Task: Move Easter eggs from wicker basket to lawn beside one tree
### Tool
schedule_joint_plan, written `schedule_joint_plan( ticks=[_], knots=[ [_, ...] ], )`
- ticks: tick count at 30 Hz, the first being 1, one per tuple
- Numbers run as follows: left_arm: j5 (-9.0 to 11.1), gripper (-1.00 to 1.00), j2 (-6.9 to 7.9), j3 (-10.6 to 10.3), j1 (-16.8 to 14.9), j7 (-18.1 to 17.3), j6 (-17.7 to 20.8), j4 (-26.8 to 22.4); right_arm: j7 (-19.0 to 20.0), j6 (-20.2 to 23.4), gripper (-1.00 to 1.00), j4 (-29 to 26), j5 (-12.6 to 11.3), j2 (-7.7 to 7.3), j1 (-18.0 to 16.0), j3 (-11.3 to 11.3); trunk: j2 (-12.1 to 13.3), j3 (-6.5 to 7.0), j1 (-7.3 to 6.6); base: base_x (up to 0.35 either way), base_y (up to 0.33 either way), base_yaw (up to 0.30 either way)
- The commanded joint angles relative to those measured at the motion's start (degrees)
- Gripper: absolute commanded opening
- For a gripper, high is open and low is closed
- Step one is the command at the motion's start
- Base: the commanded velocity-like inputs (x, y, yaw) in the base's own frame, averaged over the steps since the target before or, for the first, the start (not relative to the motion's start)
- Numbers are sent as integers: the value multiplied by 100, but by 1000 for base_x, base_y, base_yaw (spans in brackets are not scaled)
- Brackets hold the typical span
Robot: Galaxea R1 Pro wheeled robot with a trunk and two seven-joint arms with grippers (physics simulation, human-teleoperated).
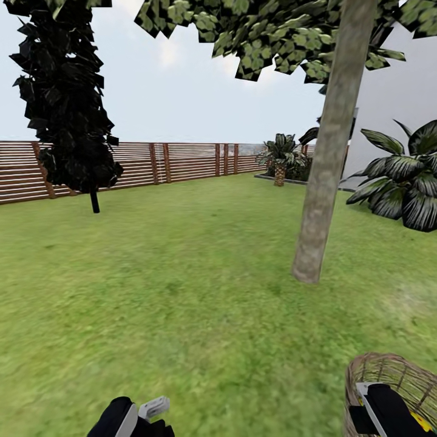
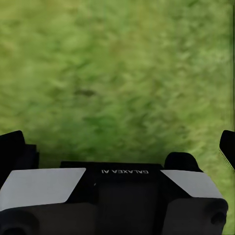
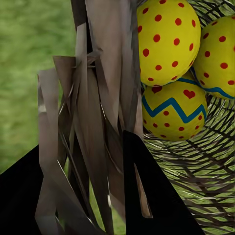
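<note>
Head view: the right pincer (image 1: 388,409) reaches into the wicker basket (image 1: 371,371) on the lawn (image 1: 200,291), near the tree (image 1: 325,176). Right wrist view: its fingers (image 3: 152,196) straddle the basket's wall (grip unclear), three Easter eggs (image 3: 169,41) just beyond. Left wrist view: the left pincer (image 2: 122,142) hangs spread over grass.

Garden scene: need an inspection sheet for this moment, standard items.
Surface: lawn, mottled green grass, level.
Job's things: wicker basket at the head view's lower right; Easter eggs inside it, three partly visible, yellow with red dots and blue zigzag bands. Tree with a grey-brown trunk stands beyond the basket.
Clutter: nothing seen.
Grippers: left gripper over bare grass, fingers apart, empty. Right gripper at the basket's wall, beside the eggs; open or shut cannot be told.
Cables: nothing seen.
Surroundings: slatted wooden fence, dark narrow tree, broad-leaved bush, small palm.
</note>
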Motion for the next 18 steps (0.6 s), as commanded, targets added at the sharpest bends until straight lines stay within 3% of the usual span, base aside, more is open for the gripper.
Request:
schedule_joint_plan(
  ticks=[1, 18],
  knots=[
    [10, 100, -7, 31, -4, 2, 30, -6, 31, 23, -100, -7, 141, 0, -4, -4, -3, -6, 3, 347, 0, 0],
    [1, 100, -7, 31, -4, 2, 30, -6, 30, 23, -100, 2, 149, 35, -4, 5, -3, -6, 3, 347, 0, 0]
  ],
)
